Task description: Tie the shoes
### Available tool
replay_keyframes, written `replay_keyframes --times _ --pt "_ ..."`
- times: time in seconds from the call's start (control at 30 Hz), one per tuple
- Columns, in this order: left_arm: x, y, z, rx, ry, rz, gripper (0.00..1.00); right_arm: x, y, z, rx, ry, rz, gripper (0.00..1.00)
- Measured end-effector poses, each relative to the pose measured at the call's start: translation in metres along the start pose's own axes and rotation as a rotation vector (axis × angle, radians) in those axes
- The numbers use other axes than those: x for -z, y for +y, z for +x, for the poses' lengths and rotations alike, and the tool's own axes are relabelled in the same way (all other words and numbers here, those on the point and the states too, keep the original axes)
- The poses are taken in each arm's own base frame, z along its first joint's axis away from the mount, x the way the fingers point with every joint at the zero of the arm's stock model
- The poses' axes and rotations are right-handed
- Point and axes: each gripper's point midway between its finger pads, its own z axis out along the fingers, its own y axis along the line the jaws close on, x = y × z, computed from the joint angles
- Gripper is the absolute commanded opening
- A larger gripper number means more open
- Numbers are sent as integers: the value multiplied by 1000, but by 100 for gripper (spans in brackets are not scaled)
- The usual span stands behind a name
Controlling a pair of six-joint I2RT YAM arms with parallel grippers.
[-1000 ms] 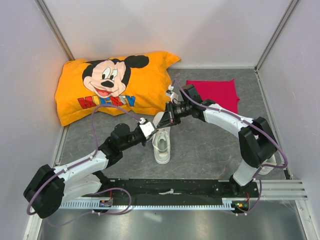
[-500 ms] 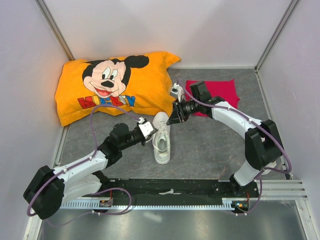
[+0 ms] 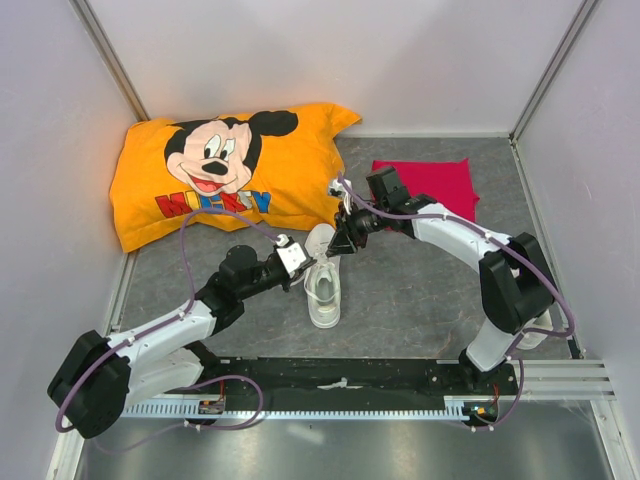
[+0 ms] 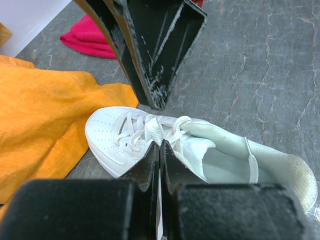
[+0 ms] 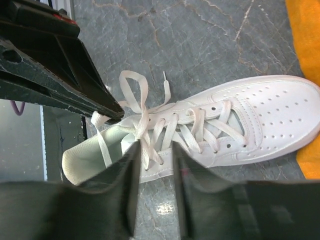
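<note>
The shoe (image 3: 324,295) lies on its sole on the desk (image 3: 410,295) between my two arms. Its toe is against the pillow (image 3: 230,175) and its heel points toward my bases. I judge this placing useful, since the soft pillow can stop the toe from sliding when I pull.

My left end effector (image 4: 159,150) is clenched. Its black pads meet with only a hairline between them, and a strip of lace (image 5: 145,135) shows in that slit, so I take it to be pinching one strand near the tongue. Holding low and close to the eyelets should keep that strand taut.

My right end effector (image 5: 155,152) comes in from the opposite side, over the lacing. It is released, its jaws a narrow gap apart, and a strand shows through that gap. I cannot tell whether it touches either pad. Working from opposite sides lets me draw the two strands away from each other.

The lace is flat, thin, woven and limp. It crosses once above the tongue, with one loose loop and a free tip lying on the desk. I judge that no bow is formed yet.

The upper looks smooth and leather-like, with fine perforations over the rounded toe. The heel opening is lined with softer fabric. The desk is hard, grey and veined like stone, so I judge it would give little grip. A red cloth (image 3: 430,185) lies well apart.
</note>
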Motion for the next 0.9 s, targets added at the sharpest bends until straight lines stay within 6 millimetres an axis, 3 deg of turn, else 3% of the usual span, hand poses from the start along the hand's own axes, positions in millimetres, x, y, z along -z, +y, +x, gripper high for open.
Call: replay_keyframes --times 0.33,0.63,0.9 --pt "0 2 1 2 2 -4 2 -19 19 2 69 17 -63 44" --pt "0 4 5 7 13 -9 2 -27 12 8 57 34 -62 44" --pt "0 4 6 9 14 -3 2 -31 9 11 54 43 -56 27"
